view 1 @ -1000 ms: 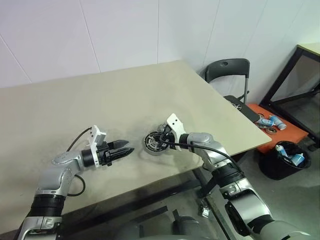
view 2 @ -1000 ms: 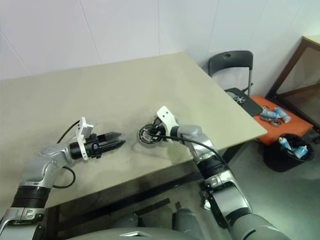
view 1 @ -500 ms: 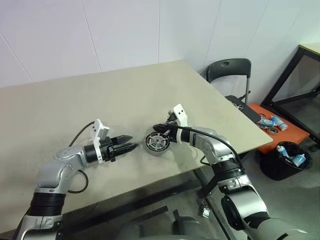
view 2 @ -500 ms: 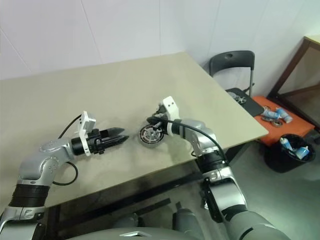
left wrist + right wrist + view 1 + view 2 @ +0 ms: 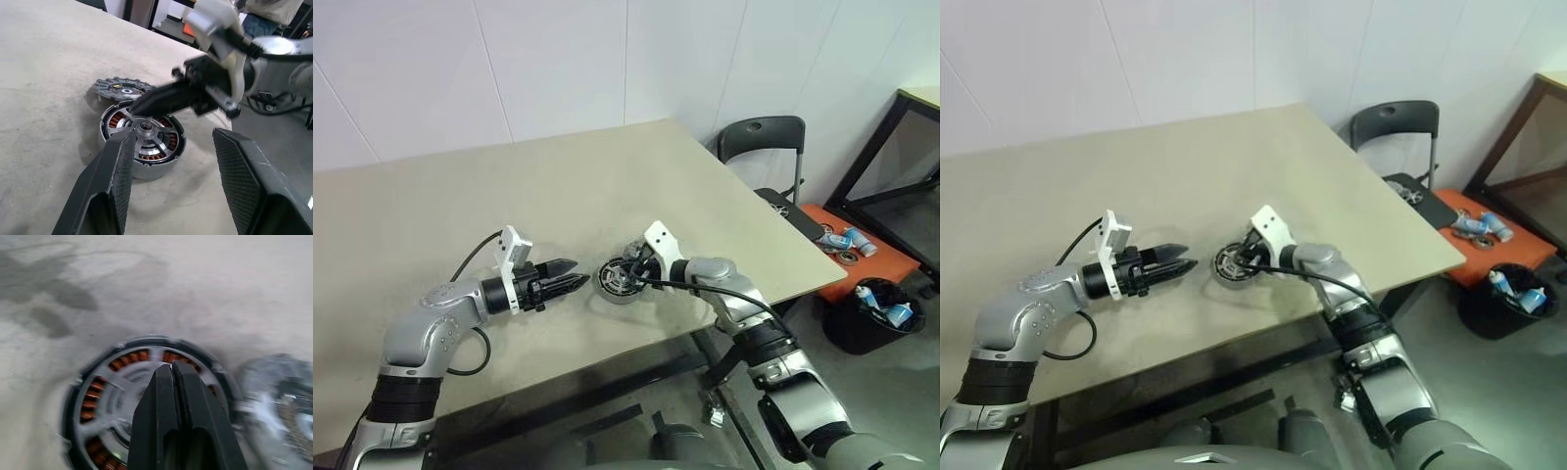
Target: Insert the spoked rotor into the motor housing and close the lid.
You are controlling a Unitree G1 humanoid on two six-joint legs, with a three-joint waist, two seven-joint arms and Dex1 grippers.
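A: Where's the motor housing seen?

B: It's found lying flat on the beige table, near the front edge, between the two grippers. Copper windings are seen round the inside of its rim.

A: And the spoked rotor?

B: It's seated inside the housing, hub in the centre, grey spokes across the windings.

A: R gripper state?

B: Fingers are pressed tight together, nothing clamped. In the right wrist view the joined tips are seen just over the rotor's centre; whether contact is made can't be told.

A: L gripper?

B: Fingers are parted, nothing between them. It's held near level, just beside the housing on the robot's left, tips aimed at it, not touching.

A: Anything else beside the housing?

B: A flat dark grey disc w/ a toothed rim is seen lying on the table just beside the housing, on its far side. Approx. same dia.

A: Off the table?

B: A black chair is placed past the right corner; an orange tray and a black bin are seen on the floor.
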